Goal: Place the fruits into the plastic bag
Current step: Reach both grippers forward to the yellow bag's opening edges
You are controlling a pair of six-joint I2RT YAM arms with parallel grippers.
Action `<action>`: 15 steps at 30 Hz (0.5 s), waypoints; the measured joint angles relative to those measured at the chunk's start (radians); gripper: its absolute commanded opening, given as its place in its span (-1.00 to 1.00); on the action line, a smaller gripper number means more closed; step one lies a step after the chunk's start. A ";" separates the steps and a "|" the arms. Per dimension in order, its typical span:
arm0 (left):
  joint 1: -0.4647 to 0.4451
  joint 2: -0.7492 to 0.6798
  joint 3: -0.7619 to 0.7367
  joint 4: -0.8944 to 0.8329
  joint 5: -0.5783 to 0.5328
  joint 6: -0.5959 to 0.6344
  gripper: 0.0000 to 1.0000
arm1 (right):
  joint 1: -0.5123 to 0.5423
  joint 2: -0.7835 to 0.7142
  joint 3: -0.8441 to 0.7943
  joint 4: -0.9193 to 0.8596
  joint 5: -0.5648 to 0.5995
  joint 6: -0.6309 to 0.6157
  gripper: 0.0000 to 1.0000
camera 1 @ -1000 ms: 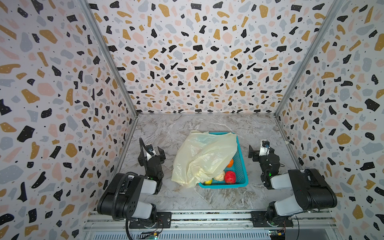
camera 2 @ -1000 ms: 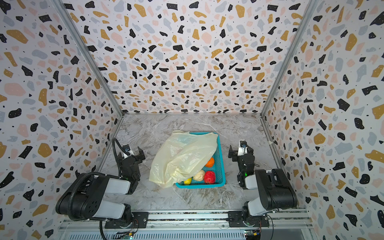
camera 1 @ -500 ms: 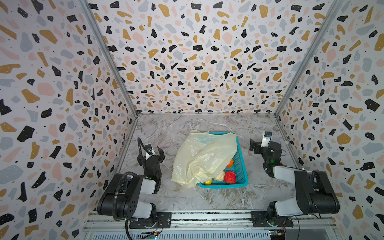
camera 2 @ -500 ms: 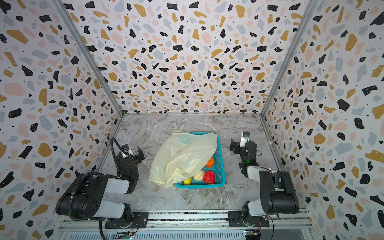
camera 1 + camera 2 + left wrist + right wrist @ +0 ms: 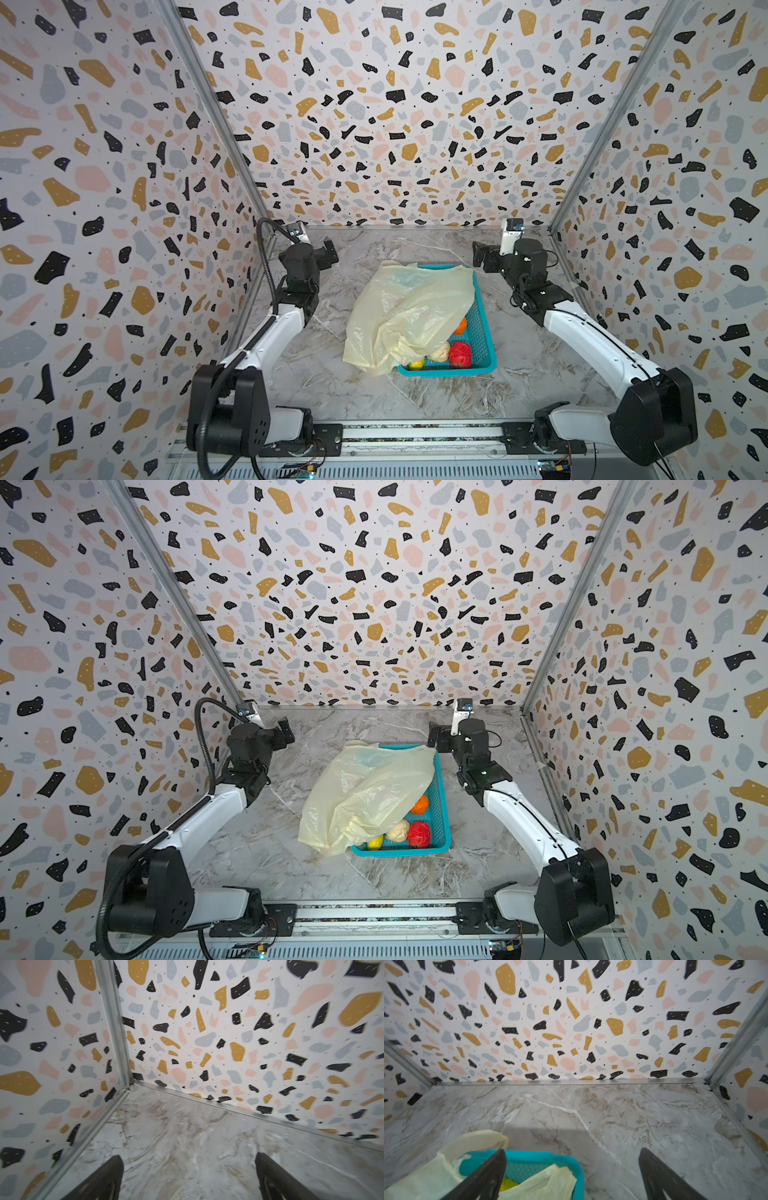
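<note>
Looks like the very start, with zero fruit bagged. Got the left end effector [image 5: 331, 252] and right end effector [image 5: 482, 253] both spread wide, gripping nothing, up over the counter [image 5: 374, 395]. Can see the plastic bag [image 5: 409, 309] slumped between and below them, nearer the right one, draped over a teal basket [image 5: 446, 370] hiding most of the fruits: red ball [image 5: 460, 354], orange [image 5: 460, 326], cream one [image 5: 439, 352], yellow one [image 5: 416, 364]. Probably calls for dropping down onto a handle loop [image 5: 477, 1136] and opening the mouth first. Flimsy stuff, so go gently.

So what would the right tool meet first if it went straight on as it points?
Likely the bare marble tabletop, then the back wall; the teal basket sits off to one side of the right tool. Depth unclear.
</note>
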 measured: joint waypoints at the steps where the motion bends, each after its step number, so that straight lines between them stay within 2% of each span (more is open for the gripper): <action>1: -0.011 -0.019 0.000 -0.024 0.039 -0.050 0.87 | 0.029 0.000 0.000 -0.033 0.003 -0.001 0.98; 3: -0.050 -0.034 0.000 -0.062 0.093 -0.112 0.80 | 0.077 -0.001 -0.002 -0.084 0.003 0.000 0.98; 8: -0.175 0.025 0.008 -0.173 0.210 -0.194 0.91 | 0.167 -0.025 -0.006 -0.175 -0.014 0.008 0.98; 12: -0.204 0.137 0.024 -0.249 0.275 -0.211 0.93 | 0.211 -0.068 -0.010 -0.231 -0.014 0.008 0.99; 15: -0.215 0.239 0.073 -0.309 0.316 -0.203 0.83 | 0.224 -0.113 -0.035 -0.255 -0.010 0.008 1.00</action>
